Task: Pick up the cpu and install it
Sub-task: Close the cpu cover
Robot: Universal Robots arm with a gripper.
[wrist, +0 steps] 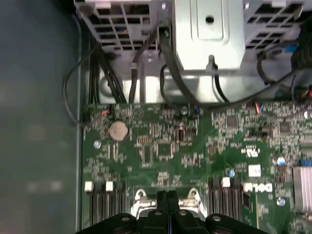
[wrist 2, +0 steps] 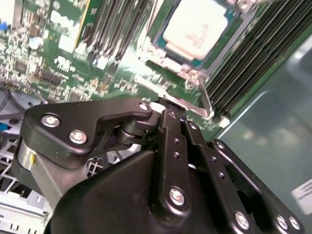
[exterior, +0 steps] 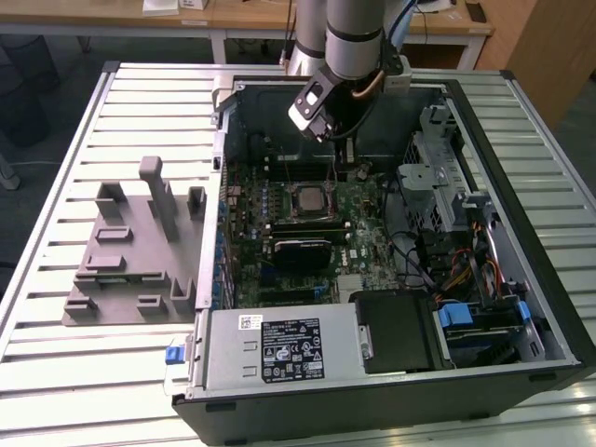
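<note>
The cpu (exterior: 305, 197), a silvery square chip, lies flat in the metal-framed socket (exterior: 307, 212) on the green motherboard inside the open computer case. In the second wrist view the cpu (wrist 2: 195, 24) shows pale, with the socket's frame around it and the thin metal lever (wrist 2: 197, 90) along one side. My gripper (exterior: 337, 160) hangs just behind the socket, close above the board. Its black fingers (wrist 2: 168, 109) are pressed together with nothing between them, and their tips sit next to the lever's end. In the first wrist view the gripper (wrist: 168, 197) stands over the socket's edge.
The case wall (exterior: 220, 140) rings the board, with a drive cage (exterior: 438, 168), cables (exterior: 419, 261) and the power supply (exterior: 279, 345) around it. A grey plastic tray (exterior: 121, 251) with upright pegs stands on the slatted table (exterior: 149, 102) at the exterior view's left.
</note>
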